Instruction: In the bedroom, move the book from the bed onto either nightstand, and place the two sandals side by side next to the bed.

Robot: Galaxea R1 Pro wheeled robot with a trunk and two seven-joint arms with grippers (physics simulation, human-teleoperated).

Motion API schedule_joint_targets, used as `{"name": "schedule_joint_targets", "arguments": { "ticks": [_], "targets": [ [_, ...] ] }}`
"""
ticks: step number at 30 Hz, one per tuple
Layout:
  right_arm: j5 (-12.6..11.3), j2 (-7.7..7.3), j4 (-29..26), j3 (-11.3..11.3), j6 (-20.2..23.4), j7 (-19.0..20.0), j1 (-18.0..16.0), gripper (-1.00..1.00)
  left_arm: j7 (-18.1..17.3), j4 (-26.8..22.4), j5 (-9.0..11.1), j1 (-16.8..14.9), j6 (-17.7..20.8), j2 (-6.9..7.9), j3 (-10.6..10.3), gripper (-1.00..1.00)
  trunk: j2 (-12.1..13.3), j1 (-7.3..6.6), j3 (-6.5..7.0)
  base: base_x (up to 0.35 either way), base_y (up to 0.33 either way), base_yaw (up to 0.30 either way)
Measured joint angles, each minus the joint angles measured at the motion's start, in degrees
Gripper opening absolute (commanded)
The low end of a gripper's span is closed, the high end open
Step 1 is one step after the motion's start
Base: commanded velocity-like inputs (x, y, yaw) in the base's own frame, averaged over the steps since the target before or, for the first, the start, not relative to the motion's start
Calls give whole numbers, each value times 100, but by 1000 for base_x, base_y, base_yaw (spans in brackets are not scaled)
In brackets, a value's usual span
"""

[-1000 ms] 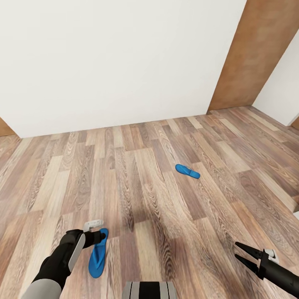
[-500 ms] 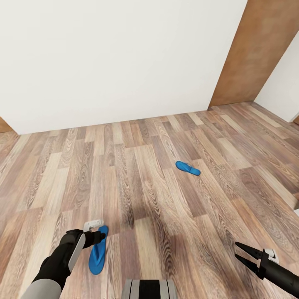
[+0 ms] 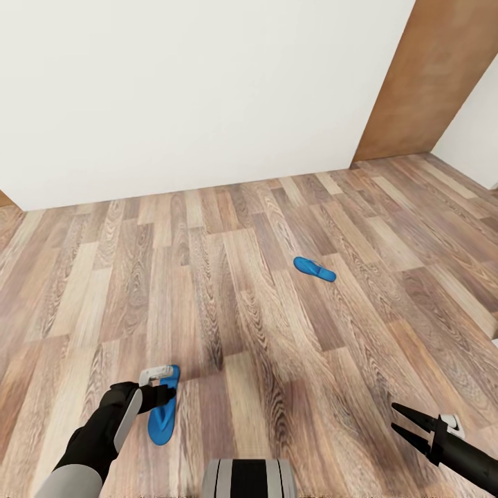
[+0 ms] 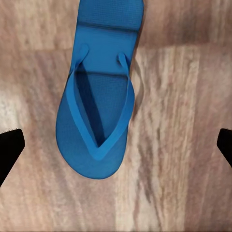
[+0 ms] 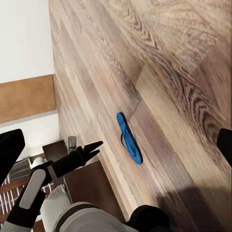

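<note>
We see one blue sandal (image 4: 99, 96) flat on the wood floor (image 3: 277, 332) under our left gripper (image 3: 163, 395), whose jaws spread wide, holding nothing. The second sandal (image 3: 315, 268) lies well apart, ahead. Our right gripper (image 3: 408, 423) hangs low, jaws parted, empty. White wall (image 3: 194, 90) and door (image 3: 429, 76) stand beyond.

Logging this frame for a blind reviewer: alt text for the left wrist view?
A bright blue sandal lies flat on the wood-plank floor, straps up, seen from straight above. The left gripper hangs over it, open, with its dark fingertips at opposite edges of the picture, well clear of the sandal.
</note>
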Motion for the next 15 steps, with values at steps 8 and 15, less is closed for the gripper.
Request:
{"name": "schedule_joint_targets", "arguments": {
  "ticks": [8,15],
  "targets": [
    [0,1,0,0,1,0,0,100,-1,1,0,2,0,0,0,100,-11,21,-177,0,0,0],
    [0,2,0,0,2,0,0,100,0,1,0,3,-3,0,0,100,-20,39,-333,0,0,0]
  ]
}}
